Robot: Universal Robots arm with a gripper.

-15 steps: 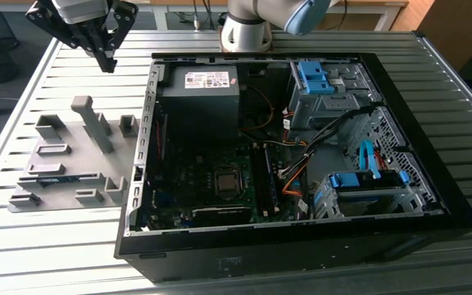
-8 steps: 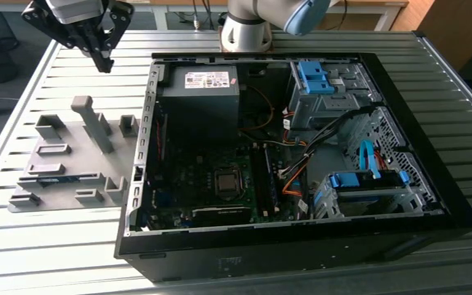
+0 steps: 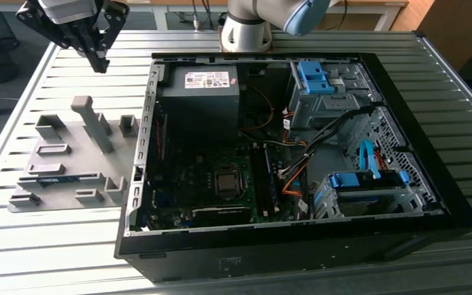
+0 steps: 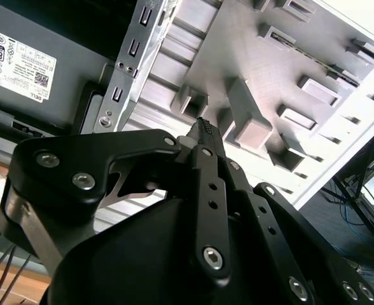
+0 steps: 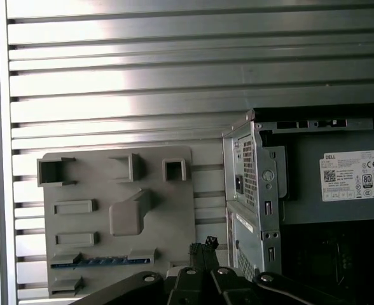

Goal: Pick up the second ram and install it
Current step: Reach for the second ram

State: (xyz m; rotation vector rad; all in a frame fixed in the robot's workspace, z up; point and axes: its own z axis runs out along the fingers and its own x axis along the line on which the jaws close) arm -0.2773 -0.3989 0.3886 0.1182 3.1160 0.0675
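**Exterior view.** The claw [image 3: 101,66] hangs at 10 o'clock of the scene above the slatted desk [image 3: 56,258]. Its fingers are together and hold nothing. The grey fixture [image 3: 88,163] lies just beside the open case [image 3: 302,258], at the case's 9 o'clock. The ram [image 3: 56,180] sits in a slot near the fixture's 6 o'clock edge. It is well apart from the claw, which is past the fixture's 12 o'clock edge.

**Second wrist view.** The claw [image 4: 204,127] has its tips pressed together, with nothing between them. The fixture [image 4: 238,44] lies beyond them.

**First wrist view.** The closed claw [image 5: 207,243] points between the fixture [image 5: 168,210] and the case [image 5: 263,184]. The ram [image 5: 104,260] shows as a blue strip seated in a fixture slot, clear of the claw.
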